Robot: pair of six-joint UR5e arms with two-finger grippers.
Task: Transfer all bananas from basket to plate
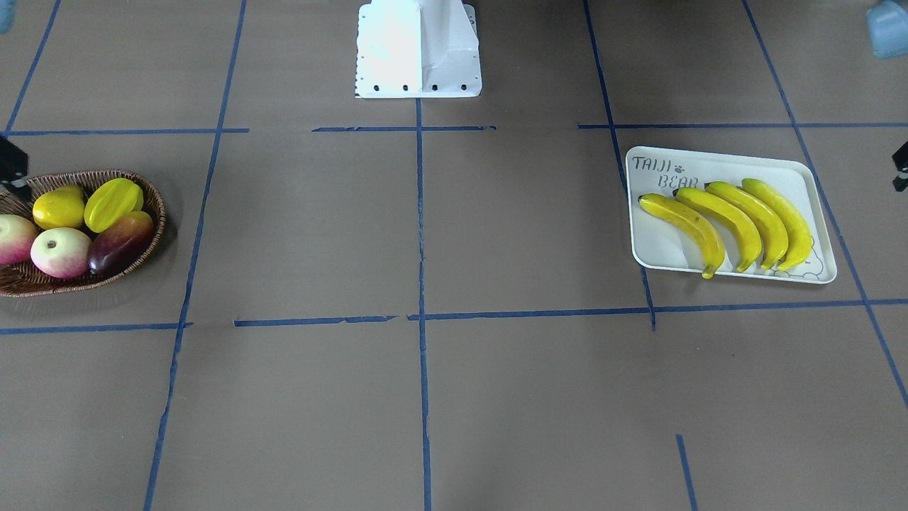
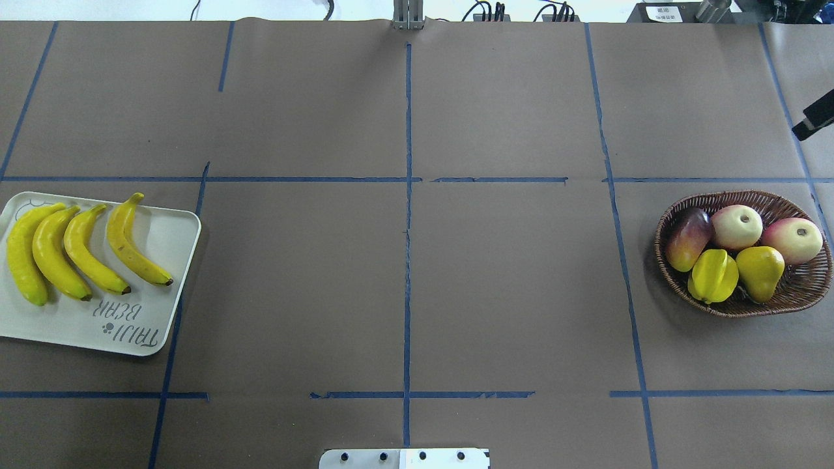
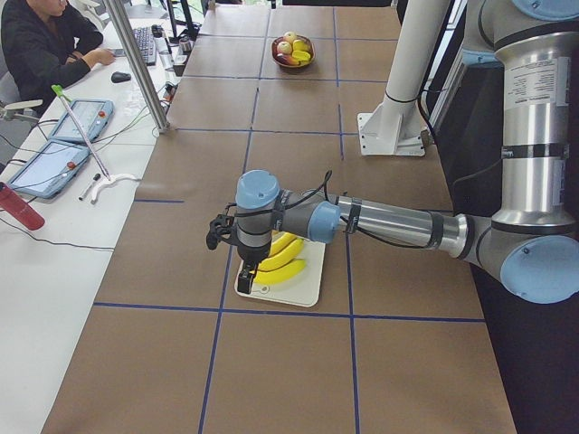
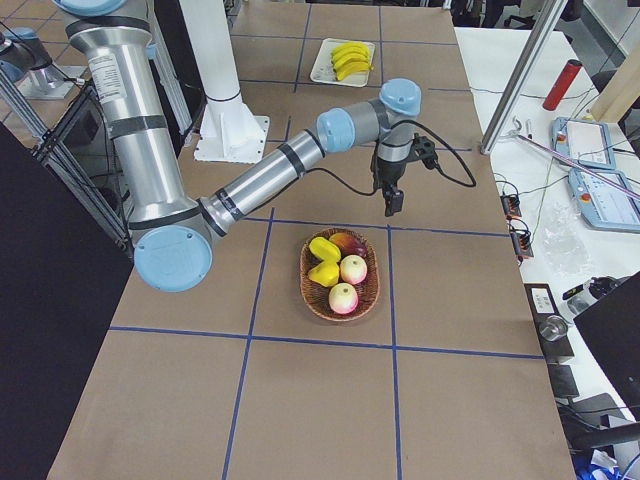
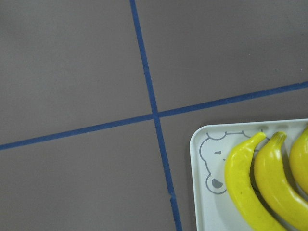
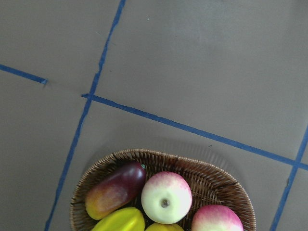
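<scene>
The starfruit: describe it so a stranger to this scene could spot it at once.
Find the wicker basket at the right end of the table, seen from overhead. On its robot side lies the starfruit, the only ridged, yellow-green fruit; its neighbours are smooth.

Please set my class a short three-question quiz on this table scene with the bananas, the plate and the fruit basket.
1. Count: how many bananas lie on the plate?
2. True or false: a banana lies in the basket.
3. Multiple choice: the basket holds A) a starfruit, B) grapes, C) an orange.

Key: 1. four; 2. false; 3. A.
</scene>
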